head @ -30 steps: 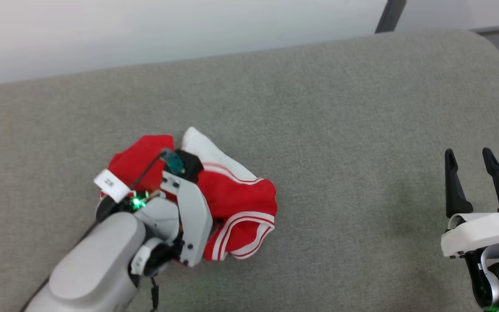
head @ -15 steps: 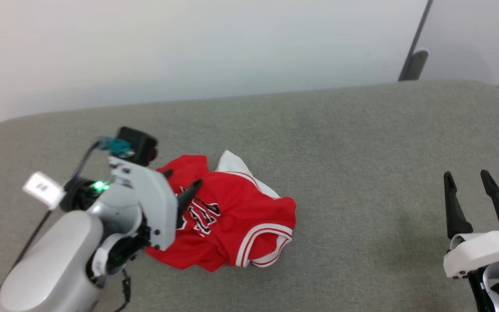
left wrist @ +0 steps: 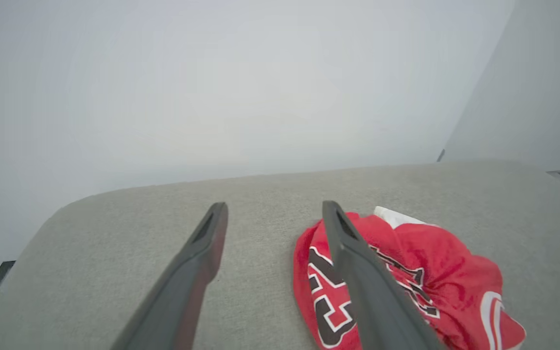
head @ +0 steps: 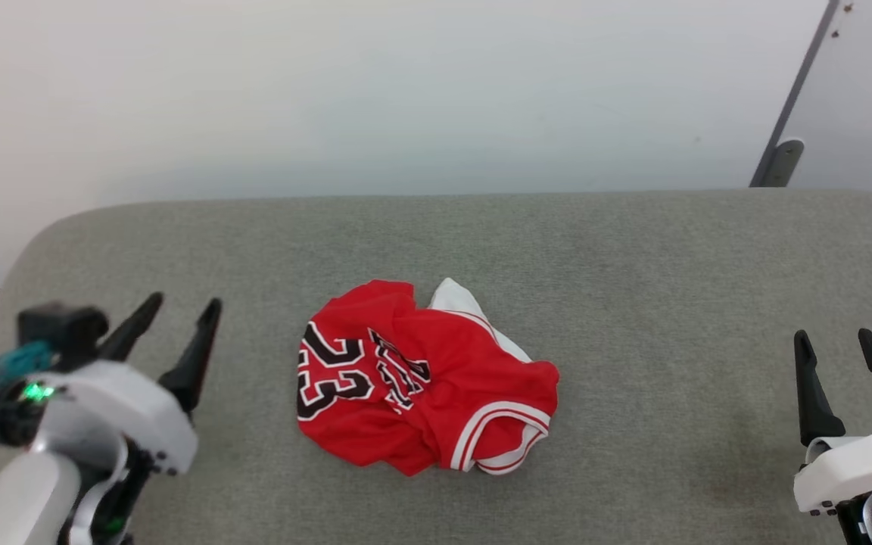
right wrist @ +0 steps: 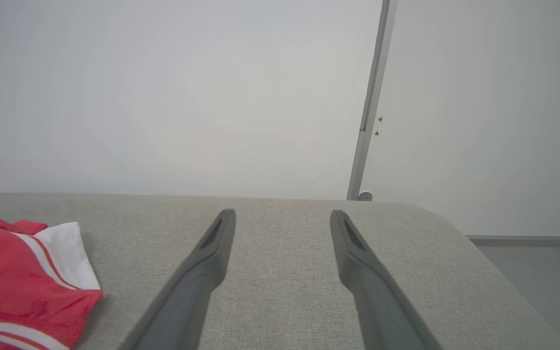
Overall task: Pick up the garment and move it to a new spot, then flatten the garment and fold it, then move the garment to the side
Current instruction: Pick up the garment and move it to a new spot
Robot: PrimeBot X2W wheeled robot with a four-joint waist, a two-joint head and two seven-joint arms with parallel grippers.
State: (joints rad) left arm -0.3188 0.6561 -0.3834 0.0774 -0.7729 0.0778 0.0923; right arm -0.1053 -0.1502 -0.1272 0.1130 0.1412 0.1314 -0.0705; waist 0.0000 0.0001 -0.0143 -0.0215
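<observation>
Left gripper (head: 185, 301) let go and pulled back off the garment (head: 421, 386); jaws wide, empty. Right gripper (head: 833, 334) same, idle. Move looks done, flattening next.

The right gripper (right wrist: 282, 215) holds its two dark fingers spread wide with nothing between them, above a grey padded top (right wrist: 280, 301). Well to the left of the gripper lies the crumpled red shirt (right wrist: 12, 277), its white, red-striped sleeve toward the gripper. Beyond the gripper stands a pale wall (right wrist: 163, 97), with a grey upright strip (right wrist: 370, 107) slightly to the gripper's right.
</observation>
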